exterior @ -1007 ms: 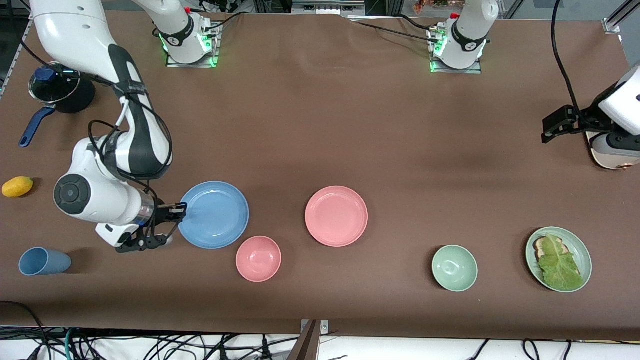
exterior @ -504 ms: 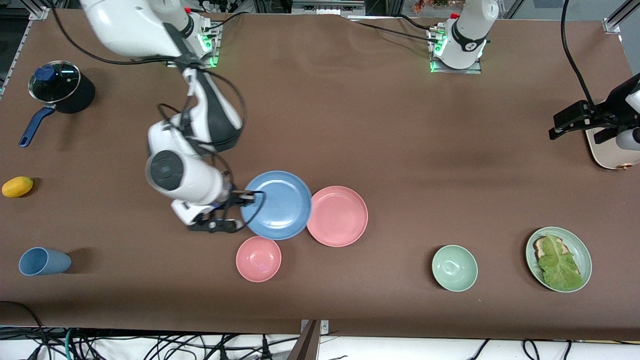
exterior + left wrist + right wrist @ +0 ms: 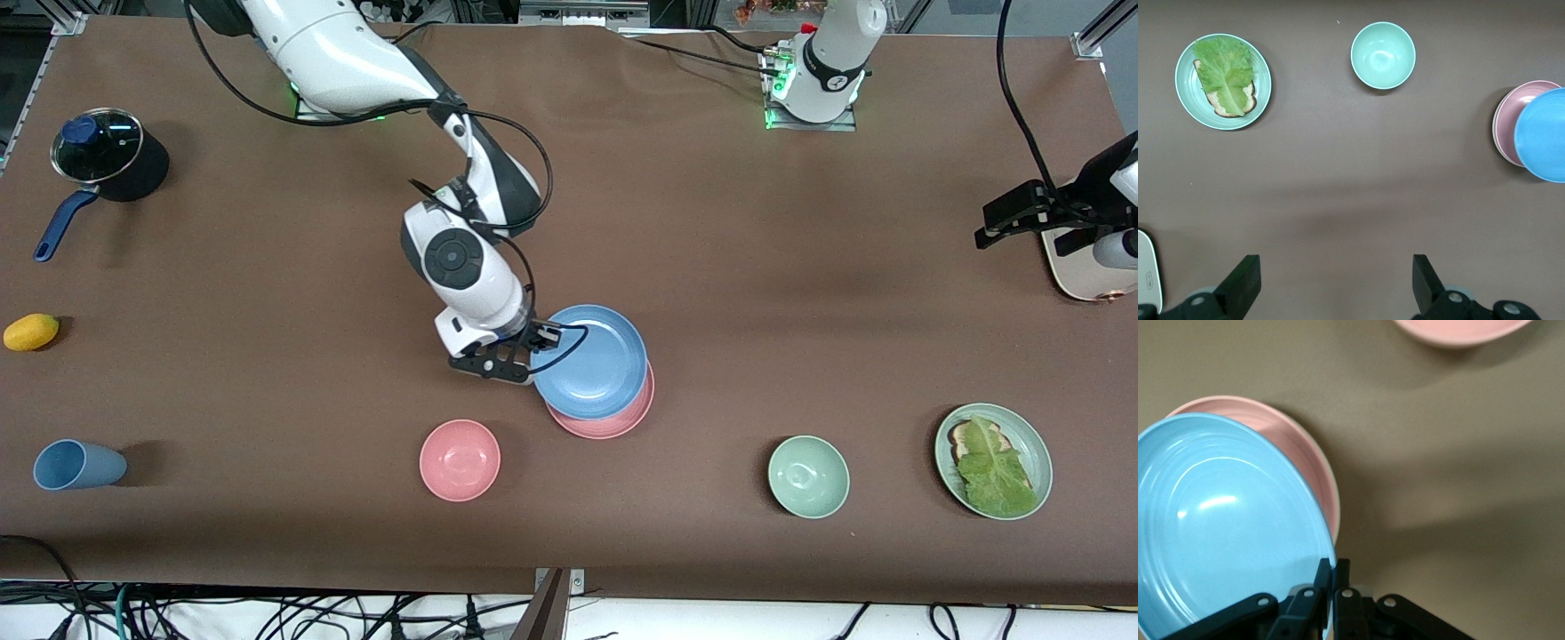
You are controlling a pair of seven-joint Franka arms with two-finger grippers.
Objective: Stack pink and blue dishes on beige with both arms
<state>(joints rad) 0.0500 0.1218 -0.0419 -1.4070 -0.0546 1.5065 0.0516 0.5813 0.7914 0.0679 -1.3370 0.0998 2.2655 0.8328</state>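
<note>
My right gripper is shut on the rim of the sky-blue plate and holds it over the salmon-pink plate in the middle of the table. The blue plate covers most of the pink one, leaving a crescent showing. In the right wrist view the fingers pinch the blue plate's edge, and the pink plate lies under it. I cannot tell whether the plates touch. My left gripper waits open over the left arm's end of the table, its fingers wide apart. No beige plate shows.
A small pink bowl sits nearer the camera than the plates. A green bowl and a green plate with lettuce lie toward the left arm's end, beside a cream toaster. A blue cup, yellow fruit and lidded pot are at the right arm's end.
The right arm has carried the blue plate from the right arm's end of the table to over the pink plate. The left gripper shifted slightly toward its end.
</note>
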